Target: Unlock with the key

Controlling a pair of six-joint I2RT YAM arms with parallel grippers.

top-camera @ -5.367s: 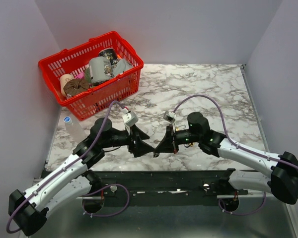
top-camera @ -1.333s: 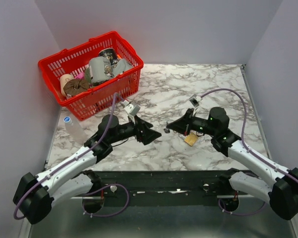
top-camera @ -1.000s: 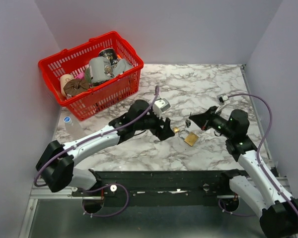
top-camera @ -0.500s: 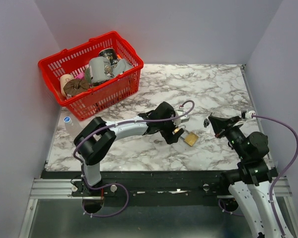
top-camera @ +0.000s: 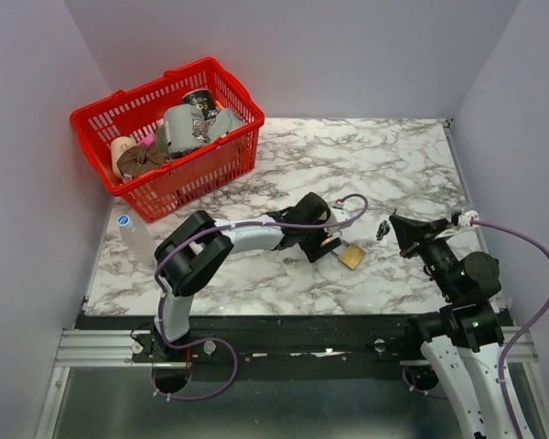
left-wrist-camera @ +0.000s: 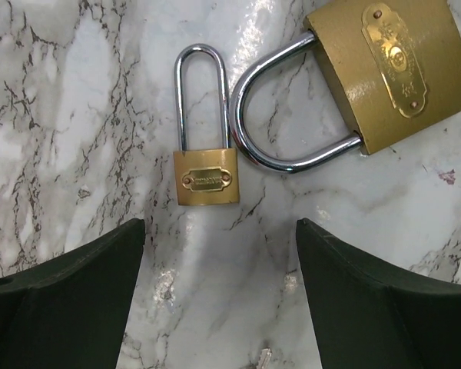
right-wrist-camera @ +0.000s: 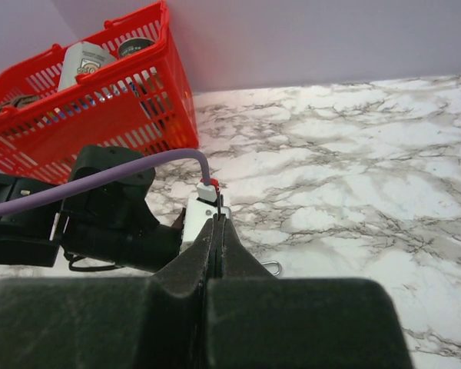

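Two brass padlocks with silver shackles lie on the marble table. In the left wrist view the small padlock (left-wrist-camera: 206, 175) is straight ahead and the large padlock (left-wrist-camera: 392, 69) is at the upper right, their shackles touching. My left gripper (left-wrist-camera: 220, 227) is open and empty, hovering just short of the small padlock. In the top view the left gripper (top-camera: 322, 245) is beside the large padlock (top-camera: 351, 256). My right gripper (top-camera: 393, 225) is shut on the key (top-camera: 382, 229) and holds it in the air right of the padlocks. In the right wrist view the key (right-wrist-camera: 217, 209) sticks out edge-on from the right gripper (right-wrist-camera: 217, 223).
A red basket (top-camera: 221, 165) full of items stands at the back left. A clear bottle (top-camera: 128, 229) stands by the left wall. A small silver bit (left-wrist-camera: 263, 357) lies on the table between my left fingers. Walls close in the table on three sides.
My left arm has stretched across to the padlocks and opened over them. My right arm has drawn back to the right, keeping the key. The large padlock now lies on the table.
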